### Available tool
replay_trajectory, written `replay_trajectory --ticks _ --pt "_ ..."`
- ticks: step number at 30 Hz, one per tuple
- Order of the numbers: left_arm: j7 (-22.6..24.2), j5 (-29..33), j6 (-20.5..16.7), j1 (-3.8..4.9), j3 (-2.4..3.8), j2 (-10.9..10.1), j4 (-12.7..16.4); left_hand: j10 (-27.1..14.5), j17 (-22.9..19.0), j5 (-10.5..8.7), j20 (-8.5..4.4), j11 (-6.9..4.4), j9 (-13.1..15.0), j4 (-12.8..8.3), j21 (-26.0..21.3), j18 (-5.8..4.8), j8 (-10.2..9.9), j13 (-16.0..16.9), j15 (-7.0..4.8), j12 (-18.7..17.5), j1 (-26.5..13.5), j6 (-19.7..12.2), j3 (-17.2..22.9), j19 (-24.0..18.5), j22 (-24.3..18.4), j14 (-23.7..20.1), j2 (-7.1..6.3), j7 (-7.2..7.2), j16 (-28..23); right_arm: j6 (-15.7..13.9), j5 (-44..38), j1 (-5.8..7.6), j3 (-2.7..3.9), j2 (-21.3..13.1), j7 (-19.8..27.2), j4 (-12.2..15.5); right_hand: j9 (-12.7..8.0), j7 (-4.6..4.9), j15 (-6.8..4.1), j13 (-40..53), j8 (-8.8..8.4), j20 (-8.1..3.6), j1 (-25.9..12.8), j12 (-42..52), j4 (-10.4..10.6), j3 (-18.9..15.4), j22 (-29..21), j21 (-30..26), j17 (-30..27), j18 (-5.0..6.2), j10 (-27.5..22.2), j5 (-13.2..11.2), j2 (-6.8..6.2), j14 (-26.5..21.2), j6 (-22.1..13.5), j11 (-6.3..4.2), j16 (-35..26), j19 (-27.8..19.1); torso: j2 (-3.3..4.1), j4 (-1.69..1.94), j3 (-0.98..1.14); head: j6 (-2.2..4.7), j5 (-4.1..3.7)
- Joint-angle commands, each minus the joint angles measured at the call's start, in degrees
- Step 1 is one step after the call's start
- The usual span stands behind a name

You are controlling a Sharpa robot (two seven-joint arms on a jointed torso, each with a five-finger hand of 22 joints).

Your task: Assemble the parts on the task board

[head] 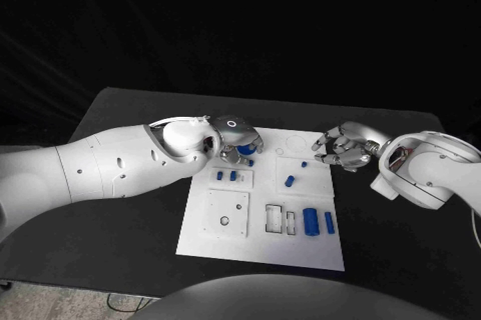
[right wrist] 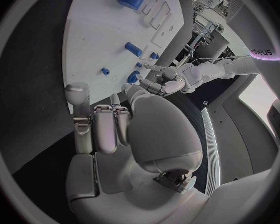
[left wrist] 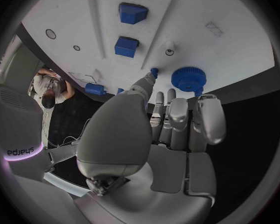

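The white task board [head: 263, 247] lies in the middle of the table. My left hand [head: 233, 133] hovers over its far left part and reaches for a blue gear [head: 244, 151]; the gear [left wrist: 189, 78] sits flat on the board [left wrist: 239, 40], beside a small blue peg [left wrist: 154, 72]. My right hand [head: 344, 147] hangs at the board's far right edge, holding nothing, its fingers [right wrist: 105, 127] loosely extended. From the right wrist I see the left hand [right wrist: 168, 79] near the gear [right wrist: 134, 77].
Two small blue blocks [head: 226, 174] stand left of centre on the board, two blue pegs [head: 290, 181] at mid-board, and two blue cylinders [head: 321, 222] at the near right beside slot recesses [head: 272, 218]. A square plate [head: 227, 213] lies at the near left.
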Motion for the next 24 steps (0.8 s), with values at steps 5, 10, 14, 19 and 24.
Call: replay_trajectory --ticks 5,10,14,19,24 --pt "0.2 0.02 2.31 -0.38 0.03 0.24 -0.05 1.21 -0.26 0.42 -0.15 -0.28 -0.43 -0.31 0.29 -0.18 0.76 0.27 -0.54 0.91 0.56 1.45 0.17 0.4 10.59 -0.01 0.79 0.01 0.47 1.36 -0.14 -0.01 0.01 0.09 -0.18 -0.08 -0.09 0.26 0.22 6.74 0.16 -0.14 0.07 -0.54 -0.12 0.49 2.23 -0.72 3.06 0.89 -0.69 0.21 -0.46 0.77 -0.01 -0.02 -0.47 -0.57 -0.03 0.04 -0.01 0.01 0.05" --pt "0.36 0.07 2.52 -0.71 0.03 0.49 -0.32 2.43 -0.45 2.02 -0.26 -0.79 -0.96 -0.77 0.6 -0.25 1.11 0.22 -0.95 1.3 1.48 2.83 1.03 0.61 10.69 0.04 1.12 0.09 0.69 1.57 -0.07 -0.02 0.01 0.12 -0.22 -0.11 -0.11 0.27 0.23 6.64 0.17 -0.13 0.09 -0.65 -0.15 0.59 2.17 -1.03 2.88 0.93 -0.81 0.22 -0.45 0.67 0.0 -0.01 -0.68 -0.69 -0.03 0.05 -0.02 0.01 0.08" --pt "0.78 0.25 2.37 -0.94 0.03 0.77 -0.56 3.44 -0.85 2.65 -0.32 -1.02 -1.31 -0.98 0.73 -0.28 1.2 0.0 -1.13 1.39 1.89 3.43 1.61 0.69 10.73 -0.09 1.31 0.03 0.65 1.72 -0.04 -0.02 0.0 0.06 -0.26 -0.11 -0.12 0.28 0.24 6.55 0.18 -0.12 0.1 -0.74 -0.17 0.65 2.14 -1.2 2.79 0.96 -0.91 0.23 -0.44 0.61 0.01 0.0 -0.79 -0.75 -0.03 0.02 -0.03 0.01 0.11" --pt "1.19 0.42 2.25 -1.21 0.02 1.26 -1.08 4.19 -1.21 2.92 -0.37 -1.22 -1.6 -1.09 0.71 -0.27 1.31 -0.36 -1.27 1.23 2.13 3.96 2.12 0.67 10.72 -0.2 1.49 0.01 0.6 1.92 -0.05 -0.03 0.0 0.04 -0.32 -0.18 -0.13 0.29 0.26 6.47 0.19 -0.12 0.11 -0.83 -0.19 0.72 2.11 -1.35 2.66 0.98 -1.0 0.24 -0.43 0.54 0.02 0.01 -0.93 -0.82 -0.06 -0.01 -0.01 0.01 0.2" --pt "1.56 0.7 1.71 -1.74 0.02 2.0 -2.01 5.57 -2.07 3.14 -0.44 -1.33 -1.83 -1.31 0.59 -0.24 1.87 -0.82 -1.42 1.14 2.46 5.5 2.85 0.57 10.67 -0.56 1.94 0.61 0.31 2.08 0.12 -0.04 0.0 0.05 -0.36 -0.19 -0.15 0.3 0.27 6.36 0.21 -0.1 0.13 -0.95 -0.22 0.83 2.07 -1.57 2.53 1.0 -1.13 0.25 -0.41 0.46 0.04 0.03 -1.09 -0.91 -0.03 0.0 0.0 0.01 0.25"
